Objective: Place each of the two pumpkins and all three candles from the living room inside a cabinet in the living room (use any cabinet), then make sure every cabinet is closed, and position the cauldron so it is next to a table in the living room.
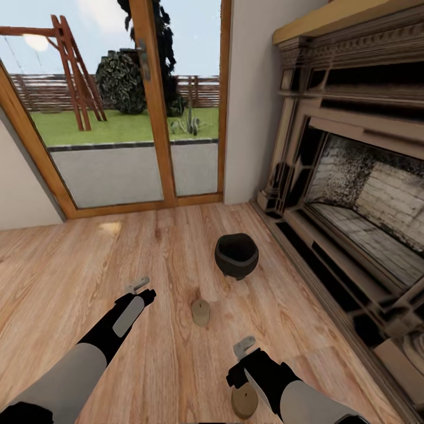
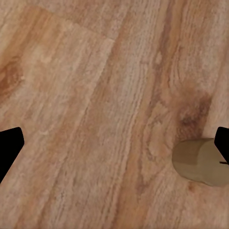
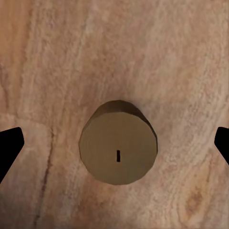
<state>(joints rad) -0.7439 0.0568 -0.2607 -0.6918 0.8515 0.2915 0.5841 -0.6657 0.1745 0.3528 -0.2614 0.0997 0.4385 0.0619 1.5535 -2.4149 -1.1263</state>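
Candle (image 3: 118, 149) upright on floor (image 3: 181, 57), centred beneath right pincer (image 3: 114, 143), jaws spread wide; best lowered straight down, closed around its sides; left pincer (image 2: 114, 145) likewise released.

My right arm (image 1: 277, 383) covers part of the near candle (image 1: 242, 401); my left fingertips (image 2: 10, 148) are cut off by the frame edges.

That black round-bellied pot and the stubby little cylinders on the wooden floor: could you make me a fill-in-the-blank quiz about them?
1. The matte black round-bellied cauldron stands on the floor in front of the ___.
2. The number of stubby grey-olive candles on the floor is ___.
3. The right pincer hangs directly above a ___.
4. Both pincers' jaws are ___.

Missing words: fireplace; two; candle; open
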